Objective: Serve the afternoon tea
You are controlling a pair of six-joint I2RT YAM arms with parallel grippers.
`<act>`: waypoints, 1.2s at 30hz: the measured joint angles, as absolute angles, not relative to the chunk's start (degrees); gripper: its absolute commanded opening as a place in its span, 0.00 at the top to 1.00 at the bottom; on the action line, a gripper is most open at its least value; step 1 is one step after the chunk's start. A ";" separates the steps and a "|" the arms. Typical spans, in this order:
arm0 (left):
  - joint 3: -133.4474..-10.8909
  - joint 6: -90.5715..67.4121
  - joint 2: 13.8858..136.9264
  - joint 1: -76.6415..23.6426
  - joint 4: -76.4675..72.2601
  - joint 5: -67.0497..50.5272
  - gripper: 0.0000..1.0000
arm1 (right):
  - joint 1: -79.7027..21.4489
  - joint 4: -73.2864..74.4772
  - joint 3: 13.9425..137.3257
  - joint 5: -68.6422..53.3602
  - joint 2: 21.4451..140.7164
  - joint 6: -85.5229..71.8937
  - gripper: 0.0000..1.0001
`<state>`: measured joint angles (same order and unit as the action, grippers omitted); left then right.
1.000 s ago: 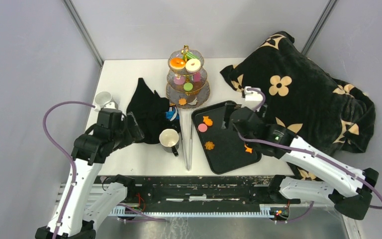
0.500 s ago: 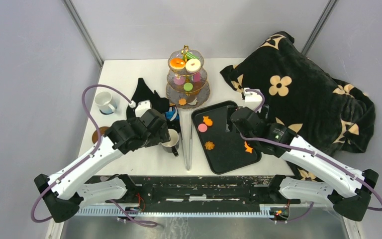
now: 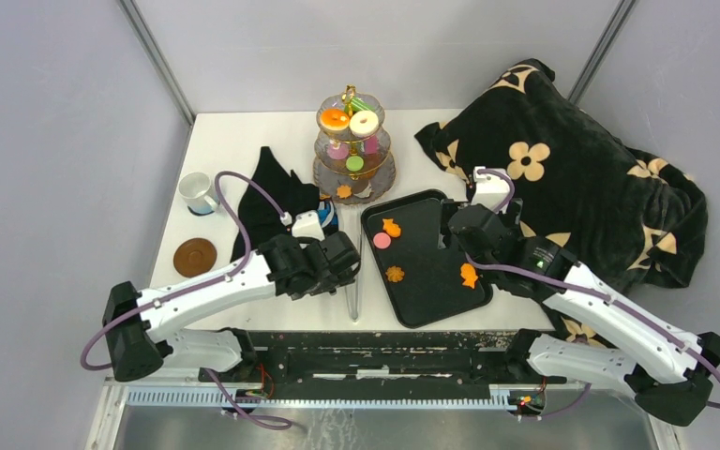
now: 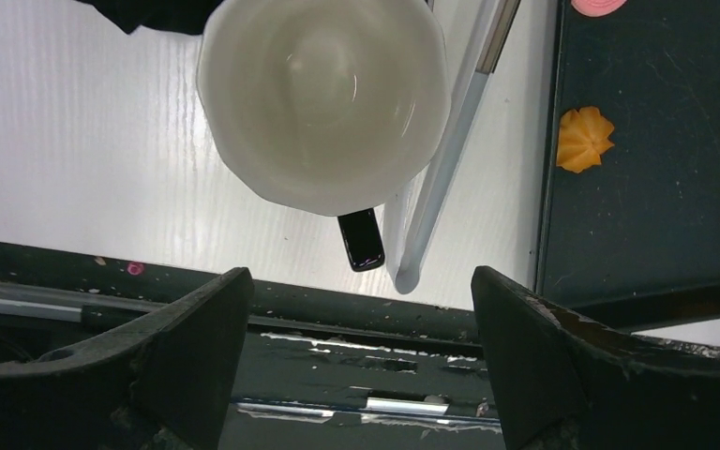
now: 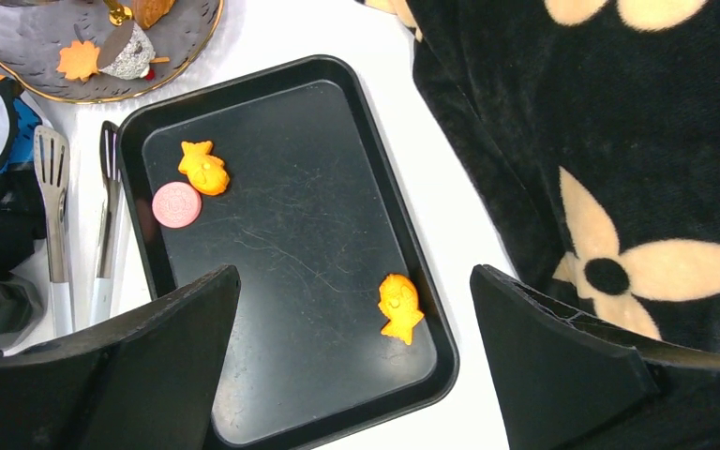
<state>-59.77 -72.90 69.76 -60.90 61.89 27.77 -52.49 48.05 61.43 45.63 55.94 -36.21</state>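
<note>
An orange cookie [image 5: 400, 307] lay on the black tray [image 5: 309, 225] near its near right corner, its long axis running roughly along the tray's length. The right claw [image 5: 352, 274] hung released above the tray with its fingers spread wide. That cookie sat between them, closer to the right finger, so I judged this arm the nearer one.

Toward the tray's far left corner a second orange cookie [image 5: 203, 167] lay just beside a pink disc [image 5: 176, 204], with a third cookie [image 4: 584, 139] near the left edge. Beyond that far corner stood the tiered stand [image 3: 386, 178], with an orange donut [image 3: 335, 119] and a white donut [image 3: 364, 123] on top.

Left of the tray, past the metal tongs [image 4: 445, 159], the left claw [image 4: 361, 281] hovered over an empty white mug [image 4: 323, 98], jaws apart and grasping nothing.
</note>
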 measured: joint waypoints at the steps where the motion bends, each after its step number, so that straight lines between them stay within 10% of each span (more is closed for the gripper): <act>1: -59.46 -73.71 70.48 -60.95 61.47 27.66 0.08 | -52.42 48.23 61.43 45.71 55.64 -36.05 0.00; 29: -55.99 -78.30 83.57 -57.58 55.55 27.94 0.55 | -52.07 49.47 59.22 45.80 51.27 -34.63 0.00; 36: -55.88 -78.32 83.81 -57.54 55.64 27.94 0.90 | -52.01 49.43 59.22 45.74 52.58 -34.61 0.00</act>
<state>-55.88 -78.32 83.81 -57.54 55.64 27.94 -52.01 49.43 59.22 45.74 52.58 -34.61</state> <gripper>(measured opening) 0.286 0.996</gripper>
